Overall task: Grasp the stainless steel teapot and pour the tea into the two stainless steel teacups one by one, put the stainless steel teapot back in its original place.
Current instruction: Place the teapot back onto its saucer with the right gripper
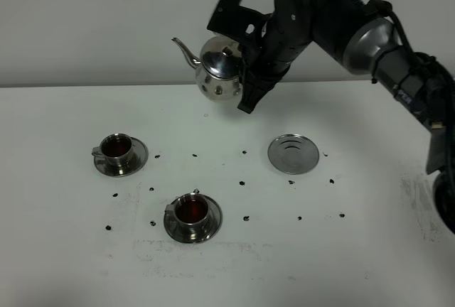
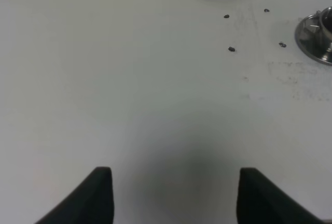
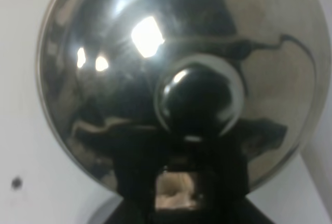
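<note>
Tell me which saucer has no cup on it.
The saucer on the right side of the table, below the held teapot. The other two saucers each carry a cup filled with dark tea.

Up high, the exterior camera looks down and across the white table (image 1: 355, 264) toward the back wall, taking in the whole work area. The left wrist camera sits low, looking out across bare tabletop, and catches two teacups (image 2: 317, 35) at the edge of its frame, the same pair the high view shows near its left and middle (image 1: 119, 154). The right wrist camera is pressed right up against the teapot (image 3: 181, 79), shiny steel filling its frame; the high view sees that pot (image 1: 219, 69) from afar, lifted above the table.
</note>
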You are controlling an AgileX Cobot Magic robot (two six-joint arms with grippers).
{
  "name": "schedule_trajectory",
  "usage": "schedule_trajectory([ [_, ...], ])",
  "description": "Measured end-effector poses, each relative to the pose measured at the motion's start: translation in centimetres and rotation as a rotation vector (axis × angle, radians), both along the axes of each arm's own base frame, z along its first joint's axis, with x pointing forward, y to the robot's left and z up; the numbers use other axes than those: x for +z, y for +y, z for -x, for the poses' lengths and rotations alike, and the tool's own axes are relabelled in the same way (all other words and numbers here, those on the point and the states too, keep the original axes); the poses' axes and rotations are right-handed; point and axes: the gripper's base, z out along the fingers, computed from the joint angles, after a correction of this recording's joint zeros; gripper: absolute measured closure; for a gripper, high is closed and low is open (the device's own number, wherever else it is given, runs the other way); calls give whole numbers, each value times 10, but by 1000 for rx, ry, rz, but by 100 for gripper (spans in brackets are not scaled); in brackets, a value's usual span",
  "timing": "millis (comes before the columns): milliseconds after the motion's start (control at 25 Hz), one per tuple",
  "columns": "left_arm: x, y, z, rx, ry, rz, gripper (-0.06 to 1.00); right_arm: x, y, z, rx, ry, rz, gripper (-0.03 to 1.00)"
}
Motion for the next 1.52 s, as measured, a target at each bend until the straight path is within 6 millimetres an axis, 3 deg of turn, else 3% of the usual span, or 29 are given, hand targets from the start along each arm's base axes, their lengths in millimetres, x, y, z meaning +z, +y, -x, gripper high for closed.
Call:
schedule_trajectory([
  [280,0,0,0,1,0,1,41,-12,-65,23,-321,104,-75,79],
  [440,0,0,0,0,0,0,41,-24,-83,35,-586,166,-188,79],
  [800,0,0,0,0,0,0,41,-51,-86,42,-805,229,-302,79],
  [1360,0,0,0,0,0,0,41,-70,-68,52,-798,270,-337,79],
  [1520,0,0,0,0,0,0,41,-86,-67,50,-796,286,-304,79],
])
